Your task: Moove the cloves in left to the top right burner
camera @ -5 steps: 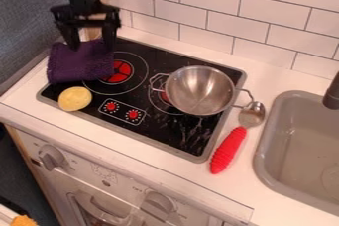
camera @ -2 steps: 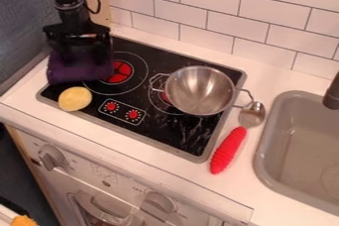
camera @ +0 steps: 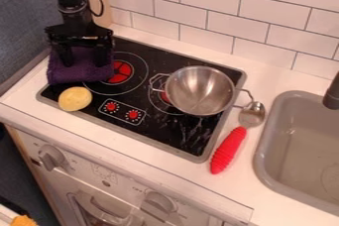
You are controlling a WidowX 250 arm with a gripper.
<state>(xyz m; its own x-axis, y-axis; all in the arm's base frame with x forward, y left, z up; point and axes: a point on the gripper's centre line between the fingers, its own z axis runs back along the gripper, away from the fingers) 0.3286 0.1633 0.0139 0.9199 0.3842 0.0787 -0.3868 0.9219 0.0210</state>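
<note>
The black gripper (camera: 83,61) hangs at the upper left, right over the purple cloth (camera: 78,73), its two fingers apart and pointing down onto it. Folded, the cloth lies across the left edge of the black stove top (camera: 165,138) and partly over the left burner (camera: 119,72). Whether the fingertips touch the cloth I cannot tell. A metal pot (camera: 200,91) with two wire handles stands on the right side of the stove, over the right burner.
A yellow potato-like piece (camera: 75,99) lies at the stove's front left, just below the cloth. A spoon with a red handle (camera: 228,150) lies between stove and grey sink (camera: 263,145). The tiled wall (camera: 202,2) rises behind.
The gripper has come down from above onto the cloth, with its fingers staying apart. The cloth, the pot and the yellow piece have kept their places.
</note>
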